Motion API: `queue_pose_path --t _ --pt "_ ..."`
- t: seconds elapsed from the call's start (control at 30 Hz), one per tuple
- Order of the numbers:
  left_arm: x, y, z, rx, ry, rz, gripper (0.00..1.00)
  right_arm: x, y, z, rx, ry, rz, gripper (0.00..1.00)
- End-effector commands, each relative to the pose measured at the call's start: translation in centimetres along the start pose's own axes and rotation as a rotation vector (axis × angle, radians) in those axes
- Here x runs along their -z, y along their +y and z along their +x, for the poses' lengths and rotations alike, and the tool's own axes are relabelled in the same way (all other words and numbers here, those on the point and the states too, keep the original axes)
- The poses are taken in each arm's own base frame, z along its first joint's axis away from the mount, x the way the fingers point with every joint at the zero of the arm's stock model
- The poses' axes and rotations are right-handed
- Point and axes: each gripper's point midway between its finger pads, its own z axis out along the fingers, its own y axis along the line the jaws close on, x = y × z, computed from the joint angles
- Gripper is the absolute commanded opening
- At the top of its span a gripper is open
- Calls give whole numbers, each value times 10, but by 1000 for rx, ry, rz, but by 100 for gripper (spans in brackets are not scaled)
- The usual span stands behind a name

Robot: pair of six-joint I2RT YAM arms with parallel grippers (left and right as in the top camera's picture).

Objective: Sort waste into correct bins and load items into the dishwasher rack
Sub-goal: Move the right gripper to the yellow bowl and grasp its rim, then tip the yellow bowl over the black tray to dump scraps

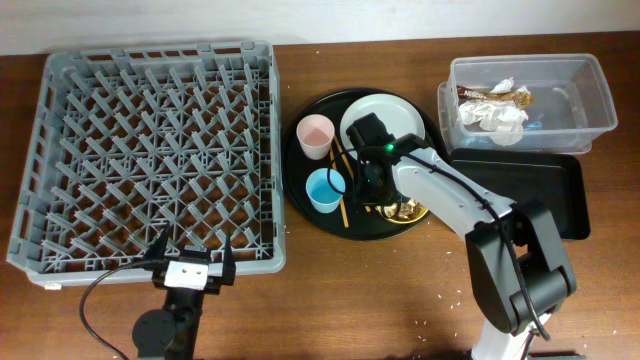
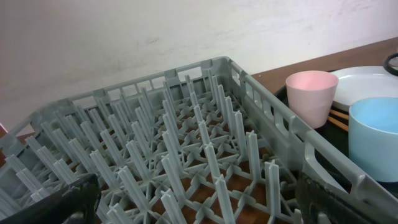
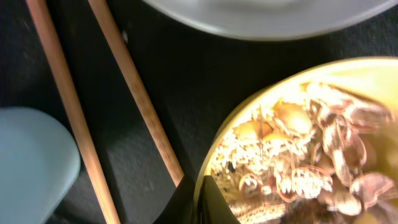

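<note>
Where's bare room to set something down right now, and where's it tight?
Free: the shallow black tray, right of the round black tray; the table strip between both arm bases; the dishwasher rack holds nothing. Crowded: the round tray, with pink cup, light blue cup, plate, chopsticks, yellow bowl and the right gripper.

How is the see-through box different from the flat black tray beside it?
The clear tub is see-through; the black tray is solid black. The tub has tall walls; the tray is shallow. The tub holds crumpled white napkins and a brown-gold wrapper; the part of the tray that shows has nothing in it. Both are rectangles, side by side.
</note>
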Motion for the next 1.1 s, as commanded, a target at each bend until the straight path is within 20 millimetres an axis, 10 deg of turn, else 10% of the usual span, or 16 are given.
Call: queue_pose_path --t 0.0,0.67,1.07 --pt "0 1 2 10 5 -7 100 16 2 -3 -3 -10 -7 4" --pt "0 1 2 10 5 -7 100 157 -17 27 -7 -151 -116 4" --pt "0 1 3 10 5 -7 100 188 -69 25 106 -174 -297 4"
